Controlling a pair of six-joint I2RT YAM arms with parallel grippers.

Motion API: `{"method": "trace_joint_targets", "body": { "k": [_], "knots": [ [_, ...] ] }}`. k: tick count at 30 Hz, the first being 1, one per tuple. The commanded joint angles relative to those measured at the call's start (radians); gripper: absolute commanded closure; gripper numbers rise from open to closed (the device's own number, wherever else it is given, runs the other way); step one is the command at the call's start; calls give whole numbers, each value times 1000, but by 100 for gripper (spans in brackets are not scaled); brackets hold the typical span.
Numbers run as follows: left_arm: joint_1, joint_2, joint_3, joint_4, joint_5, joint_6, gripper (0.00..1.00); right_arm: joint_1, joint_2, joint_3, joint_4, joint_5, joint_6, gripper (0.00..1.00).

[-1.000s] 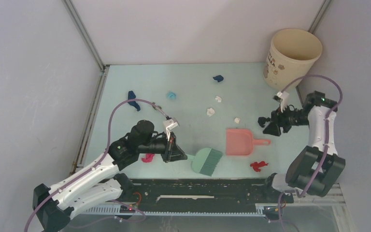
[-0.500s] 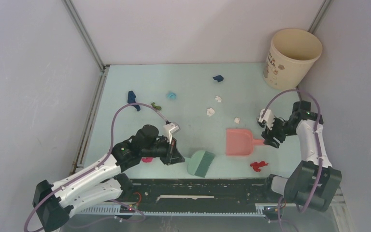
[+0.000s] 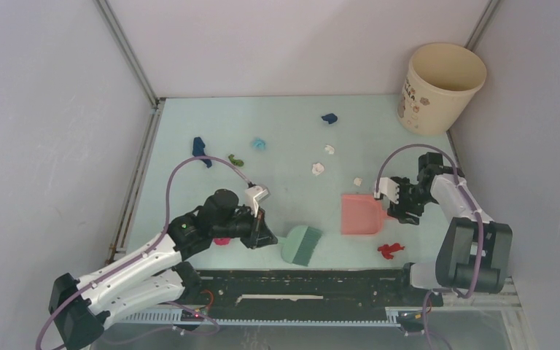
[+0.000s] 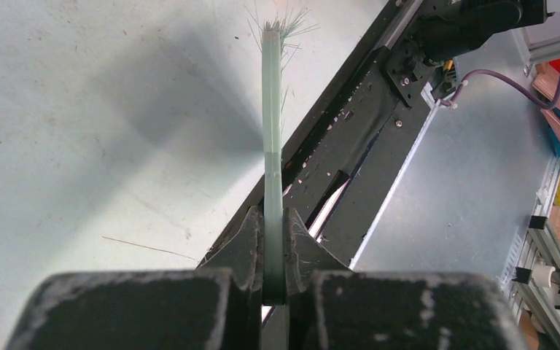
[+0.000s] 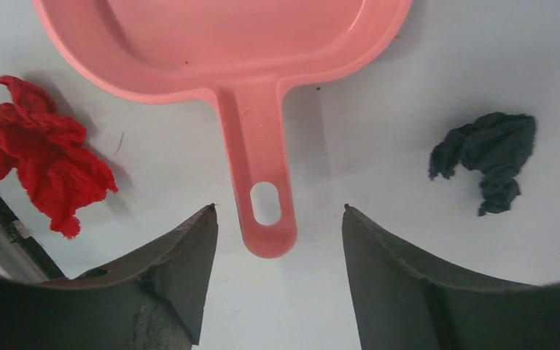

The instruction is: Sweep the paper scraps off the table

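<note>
near the right edge of the table (image 3: 284,124), my right gripper (image 5: 277,211) has swung in to straddle the handle of the pink dustpan (image 5: 259,168), jaws wide. my left gripper (image 4: 273,219) clamps the green brush (image 3: 302,245), its broad face turned up now. the paper scraps (image 3: 318,168) lie unswept, mostly toward the far edge.

The left arm stretched low from its base toward the right, elbow bent, and the left gripper (image 3: 265,237) pointed right with its 2 fingers (image 4: 251,235) pinched on a green brush (image 4: 271,131). The right arm stood folded above its base, wrist turned left, and the right gripper (image 3: 392,209) held its 2 fingers (image 5: 182,266) spread wide apart.
</note>
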Motion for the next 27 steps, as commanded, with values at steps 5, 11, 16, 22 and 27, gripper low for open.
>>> {"method": "trace_joint_targets", "body": {
  "k": [5, 11, 16, 22, 27],
  "knots": [
    [-7, -23, -15, 30, -28, -6, 100, 19, 44, -47, 66, 50, -1, 35],
    [-6, 1, -5, 35, -30, -6, 100, 42, 49, -47, 52, 53, 44, 59],
    [-6, 23, 25, 38, -38, -8, 100, 37, -27, -47, -7, 45, 58, 84],
    [-6, 98, 103, 88, -62, -45, 100, -35, -146, 59, -153, -27, 172, 98],
    [-26, 242, 116, 494, 40, -323, 100, -202, -161, 221, -306, -92, 226, 100]
  ]
}}
